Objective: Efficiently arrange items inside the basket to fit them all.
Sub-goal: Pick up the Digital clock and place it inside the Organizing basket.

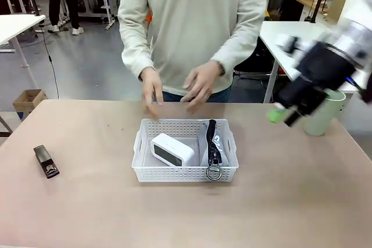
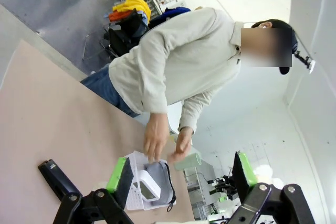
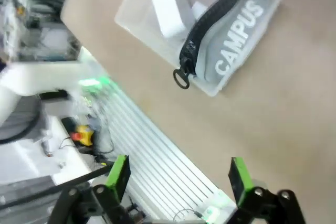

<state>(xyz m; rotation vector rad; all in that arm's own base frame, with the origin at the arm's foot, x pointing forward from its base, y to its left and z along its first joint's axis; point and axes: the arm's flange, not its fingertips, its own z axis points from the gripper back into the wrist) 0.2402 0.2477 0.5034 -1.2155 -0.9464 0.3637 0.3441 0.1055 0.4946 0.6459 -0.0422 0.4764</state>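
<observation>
We see our right pincer (image 1: 280, 115), blurred, jaws wide, nothing held, next to the pale green cup (image 1: 326, 114). To its left on the counter (image 1: 279, 201): white basket (image 1: 186, 173) w/ screen box (image 1: 172, 150) & CAMPUS pouch (image 1: 214, 146) inside; black stapler (image 1: 46, 161) farther left. Left pincer (image 2: 181, 172) also wide open, empty.

I'm looking into a workshop with a grey floor (image 1: 93, 68). A white table (image 1: 14, 24) stands at the far left and another white table (image 1: 290, 30) at the far right. A small open cardboard box (image 1: 29, 100) sits on the floor just beside my beige worktable (image 1: 174, 219). The light is bright and even. My left wrist camera catches a white wall (image 2: 315, 103).
</observation>
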